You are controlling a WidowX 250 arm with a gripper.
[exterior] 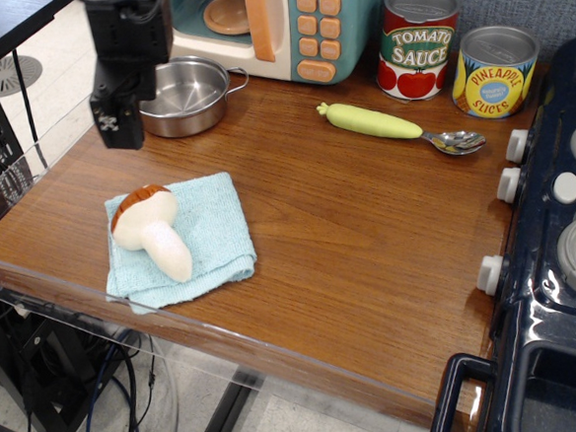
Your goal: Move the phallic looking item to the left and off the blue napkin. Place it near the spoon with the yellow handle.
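The plush mushroom [150, 229], brown cap and cream stem, lies on the aqua-blue napkin [210, 236] near the table's front left edge. The spoon [395, 126], with a pale yellow-green handle and metal bowl, lies at the back, right of centre. My black gripper [118, 124] hangs above the table's left edge, behind and a little left of the mushroom and well apart from it. It holds nothing; the view does not show how its jaws stand.
A steel pot [183, 95] stands at the back left beside a toy microwave [284, 23]. Tomato sauce [416, 44] and pineapple [493, 71] cans stand behind the spoon. A toy stove [556, 237] bounds the right side. The wooden table [369, 240] drops off at the front.
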